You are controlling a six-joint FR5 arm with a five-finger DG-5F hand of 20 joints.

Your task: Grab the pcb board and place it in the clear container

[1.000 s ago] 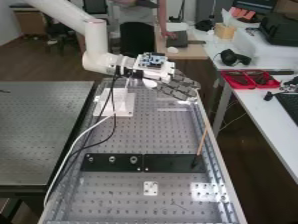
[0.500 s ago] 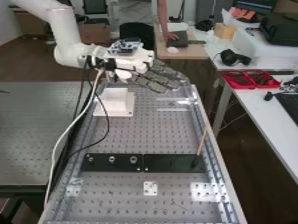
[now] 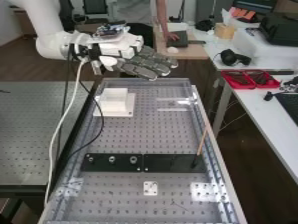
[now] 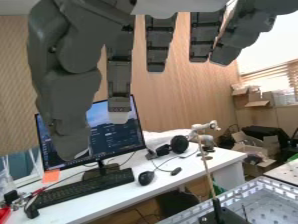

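Observation:
Over the far end of the bench, the hand (image 3: 148, 62) is open in the high view, its straight fingers pointing right with nothing held. In the wrist view the hand (image 4: 120, 75) has its thumb and fingers extended and apart. A see-through piece (image 3: 174, 104), perhaps the clear container, lies on the bench's far right part, below and right of the fingers. I cannot make out a loose pcb board; a small white plate with holes (image 3: 151, 188) lies near the bench's near end.
A white block on a base (image 3: 114, 102) stands at the bench's far left. Black plates (image 3: 174, 163) cross the middle, with a thin stick (image 3: 202, 142) rising at their right end. Cables hang from the arm along the left rail. Red trays (image 3: 249, 79) sit on the right-hand table.
The hand has moved left and slightly upward in the high view, off the bench's far right corner. Its cables have swung left. Objects on the bench have kept their places.

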